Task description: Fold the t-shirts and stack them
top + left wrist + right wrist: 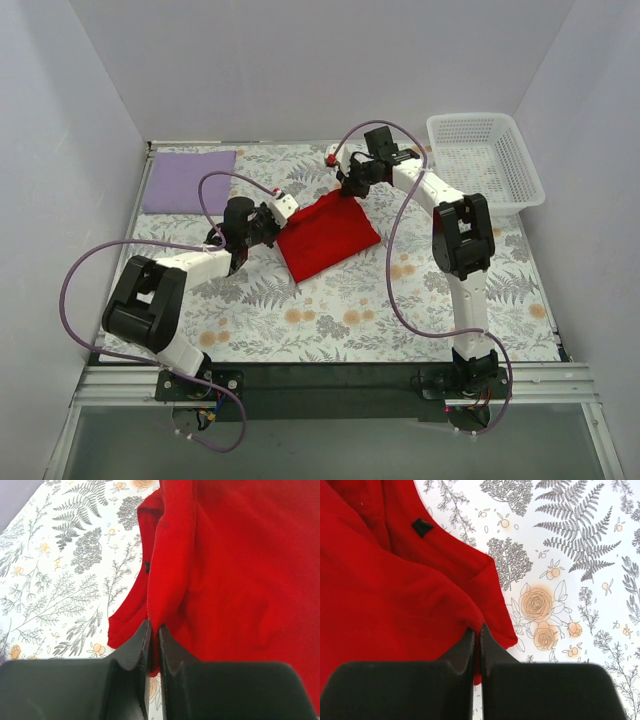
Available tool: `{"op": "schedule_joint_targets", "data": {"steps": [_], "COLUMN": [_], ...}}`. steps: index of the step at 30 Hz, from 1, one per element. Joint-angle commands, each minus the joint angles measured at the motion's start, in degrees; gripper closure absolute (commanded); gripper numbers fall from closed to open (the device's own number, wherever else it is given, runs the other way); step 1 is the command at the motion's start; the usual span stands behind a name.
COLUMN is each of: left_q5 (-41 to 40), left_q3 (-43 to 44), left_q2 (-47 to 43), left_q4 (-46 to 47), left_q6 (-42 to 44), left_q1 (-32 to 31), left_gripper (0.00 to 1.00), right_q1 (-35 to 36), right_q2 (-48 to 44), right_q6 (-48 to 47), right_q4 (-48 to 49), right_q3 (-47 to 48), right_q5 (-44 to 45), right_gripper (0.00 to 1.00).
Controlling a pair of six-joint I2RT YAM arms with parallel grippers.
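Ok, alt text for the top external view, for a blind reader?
Two robot arms pinch a red t-shirt lying mid-table, the left gripper at its left edge, the right gripper at its far corner. A folded purple garment lies at the far left and a white basket stands at the far right, on a floral tablecloth.

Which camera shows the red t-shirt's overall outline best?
Top external: nearly the whole red t-shirt is visible on the table. The wrist views show only close patches of its cloth, pinched by the left gripper and the right gripper.
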Motion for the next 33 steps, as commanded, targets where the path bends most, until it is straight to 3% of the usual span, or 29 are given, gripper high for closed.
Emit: {"op": "schedule_joint_targets", "data": {"steps": [1,4,7,8,9,10,12,13,16,19,21,23,24,26,28,33], "left_q5": [0.16,-0.80,-3.61,-5.01,-10.68,-14.05,-20.98,-26.07,-35.22,-35.44,-29.67,-17.64,-14.38,-5.17,-1.62,-0.02], "left_q3": [0.56,1.96,3.81,5.47,6.44,7.50,12.59,14.78,19.89,21.74,20.08,17.72,13.70,9.64,3.66,-2.24], "left_q2": [0.13,1.98,4.70,6.27,7.16,8.73,9.80,9.80,6.75,1.04,-2.13,-6.44,-7.76,-10.75,-12.25,-10.94], "left_q4": [4.16,4.08,3.20,3.19,3.63,3.81,2.24,0.92,-3.30,-12.07,-18.58,-23.93,-24.57,-24.41,-23.09,-17.03], "left_q6": [-0.48,-0.66,-1.62,-2.14,-3.02,-6.42,-9.78,-11.36,-19.01,-27.70,-33.94,-40.34,-42.47,-46.95,-52.23,-59.09], "left_q1": [1.02,1.19,1.28,1.19,1.19,1.19,1.28,1.37,1.46,2.33,3.91,5.05,5.84,6.64,6.91,7.08], "left_gripper": [1.00,1.00,1.00,0.94,0.74,0.63,0.52,0.41,0.32,0.24,0.24,0.24,0.24,0.25,0.29,0.42], "right_q1": [0.46,0.64,1.08,1.16,1.69,2.04,2.74,2.83,2.75,2.40,1.08,-0.84,-1.12,-1.38,-1.38,-1.38], "right_q2": [0.53,1.49,2.37,2.55,2.64,2.64,3.34,3.52,0.80,-3.41,-7.19,-10.35,-10.98,-10.90,-9.85,-5.45], "right_q6": [3.52,5.53,9.39,10.71,15.77,19.30,27.46,29.34,30.94,31.03,26.22,22.69,23.11,24.95,26.45,30.31], "right_q4": [3.92,4.89,7.08,9.00,10.85,12.87,15.79,15.79,16.58,16.41,11.09,8.59,8.58,8.41,8.41,8.67], "right_q3": [3.92,4.44,5.23,5.32,5.24,5.24,6.55,7.34,4.82,-0.55,-4.68,-10.19,-11.71,-13.74,-13.92,-10.33], "right_q5": [0.48,1.79,5.65,7.32,13.69,19.23,35.35,39.46,41.61,37.15,19.02,1.11,-1.52,-4.52,-3.04,4.85], "right_gripper": [0.99,0.98,0.85,0.78,0.72,0.67,0.52,0.47,0.27,0.18,0.16,0.16,0.16,0.20,0.33,0.38]}}
